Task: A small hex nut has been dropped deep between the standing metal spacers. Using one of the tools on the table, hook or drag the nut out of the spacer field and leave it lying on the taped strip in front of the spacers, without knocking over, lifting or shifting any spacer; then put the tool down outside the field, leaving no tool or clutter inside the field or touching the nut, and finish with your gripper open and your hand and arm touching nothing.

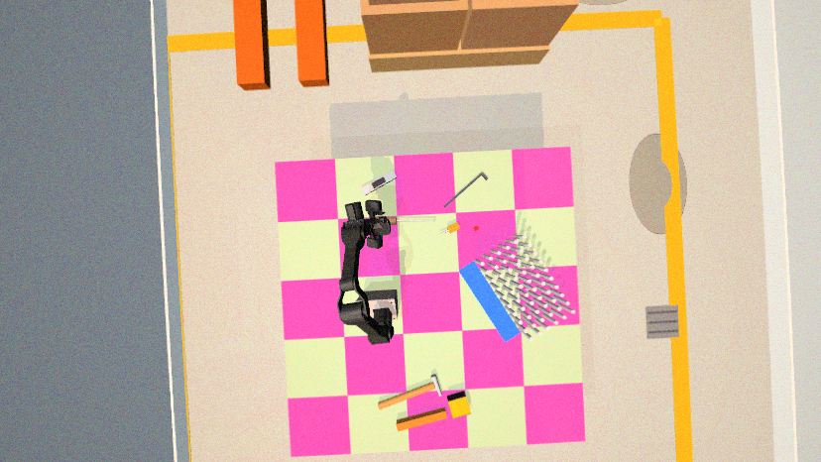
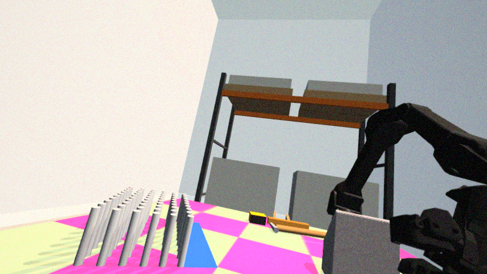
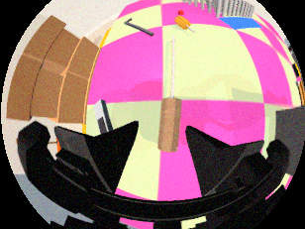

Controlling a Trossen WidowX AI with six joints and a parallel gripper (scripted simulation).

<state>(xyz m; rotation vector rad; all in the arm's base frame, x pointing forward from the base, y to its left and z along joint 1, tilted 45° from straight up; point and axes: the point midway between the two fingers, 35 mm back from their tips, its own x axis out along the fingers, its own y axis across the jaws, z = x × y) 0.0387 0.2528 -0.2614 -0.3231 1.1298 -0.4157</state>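
My gripper [image 1: 381, 224] [image 3: 162, 126] is partly open and empty, pointing down over a tool with a wooden handle [image 3: 169, 135] and a thin pale shaft [image 1: 417, 219] [image 3: 172, 68]. The handle shows between the fingertips in the wrist view, not gripped. A dark L-shaped hex key [image 1: 464, 190] [image 3: 141, 28] lies farther out. The standing metal spacers [image 2: 127, 238] [image 3: 234, 8] form a dense upright field at the right in the top view. The blue taped strip [image 1: 488, 300] [image 2: 198, 248] [image 3: 241, 23] runs along their front. The nut cannot be made out among the spacers.
A small orange item [image 1: 453, 227] [image 3: 182, 22] and a red dot [image 1: 475, 228] [image 3: 180, 13] lie between the wooden-handled tool and the spacers. A pale flat tool [image 1: 379, 182] [image 3: 103, 116] lies beside the gripper. A hammer [image 1: 408, 396] and a yellow-black block [image 1: 458, 405] lie across the table.
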